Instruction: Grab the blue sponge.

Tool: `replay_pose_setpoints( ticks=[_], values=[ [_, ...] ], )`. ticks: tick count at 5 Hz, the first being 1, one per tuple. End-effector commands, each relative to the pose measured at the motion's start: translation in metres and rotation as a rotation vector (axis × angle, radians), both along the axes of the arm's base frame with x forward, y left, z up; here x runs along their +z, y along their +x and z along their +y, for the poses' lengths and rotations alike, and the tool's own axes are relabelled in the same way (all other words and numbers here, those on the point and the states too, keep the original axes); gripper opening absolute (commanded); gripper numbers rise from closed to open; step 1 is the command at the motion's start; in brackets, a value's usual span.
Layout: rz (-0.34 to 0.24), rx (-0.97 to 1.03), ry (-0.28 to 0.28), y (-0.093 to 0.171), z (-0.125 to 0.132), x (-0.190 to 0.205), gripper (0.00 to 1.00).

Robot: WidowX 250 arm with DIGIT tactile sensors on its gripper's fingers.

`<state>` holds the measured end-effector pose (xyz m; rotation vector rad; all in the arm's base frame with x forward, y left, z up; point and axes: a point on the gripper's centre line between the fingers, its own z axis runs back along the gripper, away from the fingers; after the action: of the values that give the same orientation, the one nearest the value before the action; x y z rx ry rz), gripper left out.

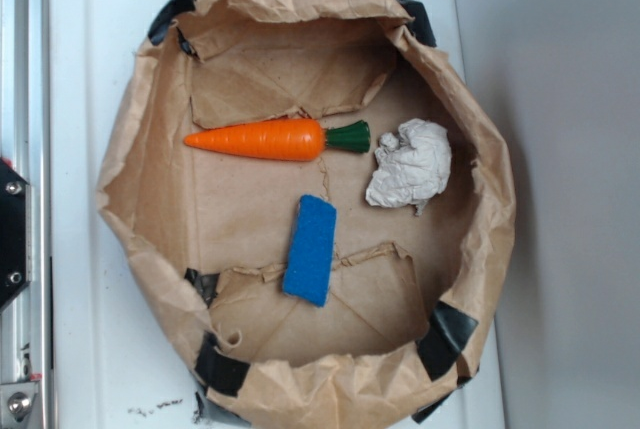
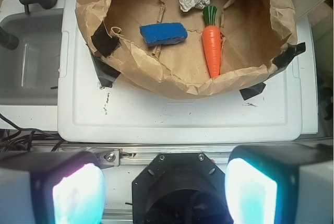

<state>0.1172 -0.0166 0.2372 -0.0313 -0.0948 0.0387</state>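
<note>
Blue sponge (image 1: pixel 310 249) lies beside carrot (image 1: pixel 277 138).

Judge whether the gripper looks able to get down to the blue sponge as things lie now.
Probably yes. The gripper is open and well back from the blue sponge, which lies uncovered, apart from the carrot. Only the paper bag's wall stands between.

WidowX gripper, seen from its wrist camera

The gripper (image 2: pixel 164 187) is showing two wide, blurred fingers (image 2: pixel 62 187) with dark outer shells and pale inner pads glowing cyan and pink, and between them a black angular mount is sitting, carrying small silver screws along its upper edge.
</note>
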Motion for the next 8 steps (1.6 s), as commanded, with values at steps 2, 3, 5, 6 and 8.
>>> replay_pose_setpoints(
  ticks=[2, 3, 5, 6, 8],
  values=[
    [0.007, 0.039, -0.007, 0.014, -0.005, 0.003, 1.0],
    [-0.009, 0.086, 0.004, 0.042, -0.012, 0.0, 1.0],
    [-0.006, 0.204, 0.036, 0.067, -0.002, -0.023, 1.0],
    [-0.034, 0.452, 0.08, 0.114, 0.014, -0.061, 1.0],
    [0.033, 0.484, 0.075, 0.162, 0.038, -0.086, 1.0]
  ],
)
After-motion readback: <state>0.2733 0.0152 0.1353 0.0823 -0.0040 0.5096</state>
